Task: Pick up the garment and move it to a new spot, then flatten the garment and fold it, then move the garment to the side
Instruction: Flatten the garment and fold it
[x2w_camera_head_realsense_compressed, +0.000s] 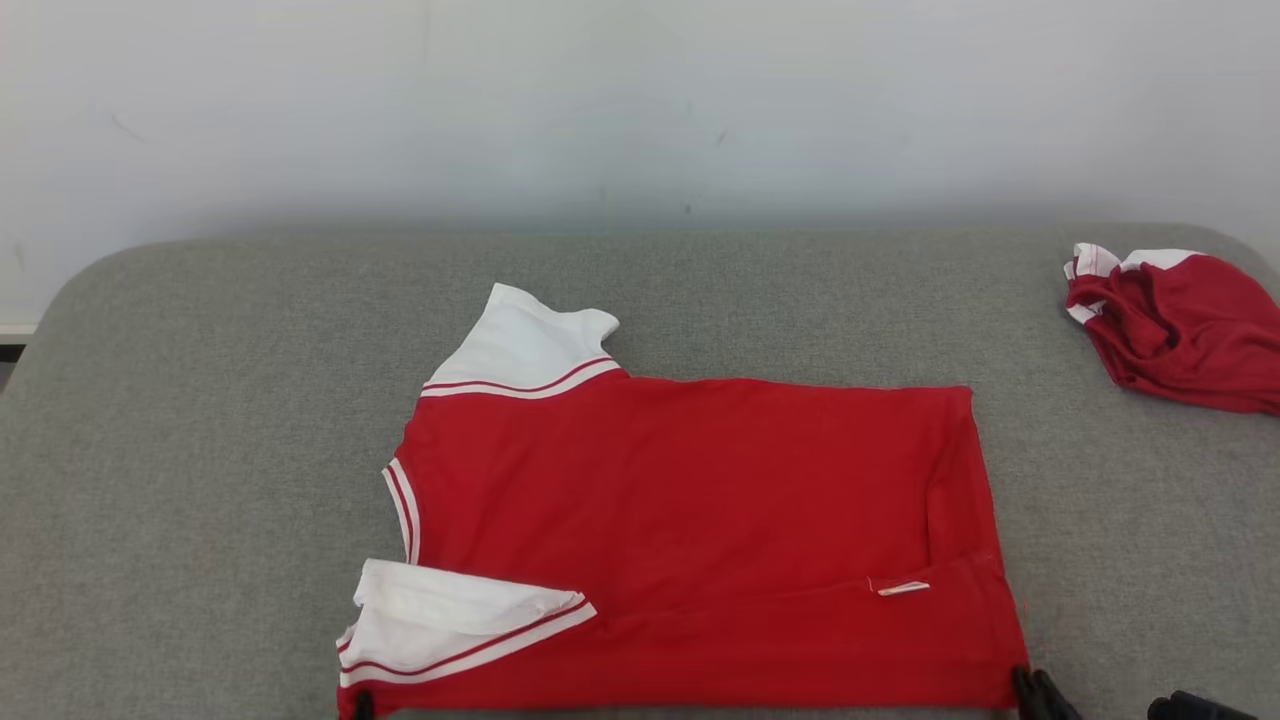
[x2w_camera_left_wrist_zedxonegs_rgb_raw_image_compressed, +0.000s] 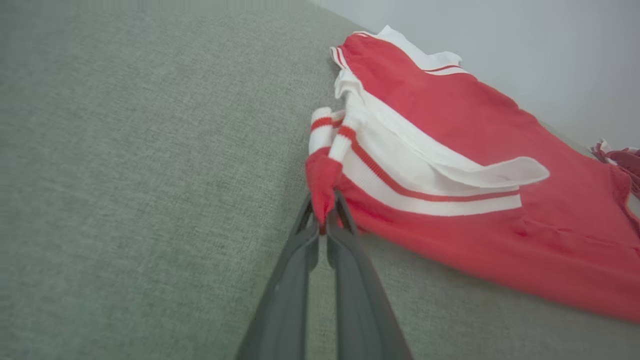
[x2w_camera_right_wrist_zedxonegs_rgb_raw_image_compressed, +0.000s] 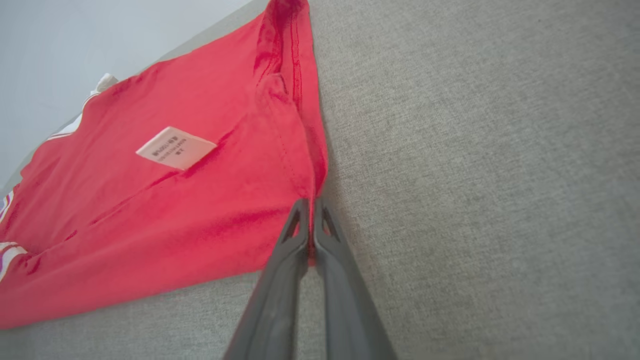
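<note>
The garment (x2w_camera_head_realsense_compressed: 690, 520), red with white sleeves, is spread flat across the lower centre of the head view on a grey fabric-covered worktop (x2w_camera_head_realsense_compressed: 200, 450), its near edge lined up along the bottom of the frame. Its lower-left corner is pinched by the left hand (x2w_camera_head_realsense_compressed: 362, 705), whose fingers are closed tight on a bunched red tip just below the striped sleeve (x2w_camera_head_realsense_compressed: 450, 620). Its lower-right corner is clamped in the closed right hand (x2w_camera_head_realsense_compressed: 1035, 690). A crumpled red cloth (x2w_camera_head_realsense_compressed: 1180, 330) with white trim is seen at the upper right of the frame, well apart from the garment. A pale wall (x2w_camera_head_realsense_compressed: 640, 100) is seen behind the worktop. The printing on the white label (x2w_camera_right_wrist_zedxonegs_rgb_raw_image_compressed: 176, 147), only a small fleck in the head view, is shown in the right wrist view. The fold of the sleeve is shown up close in the left wrist view.
</note>
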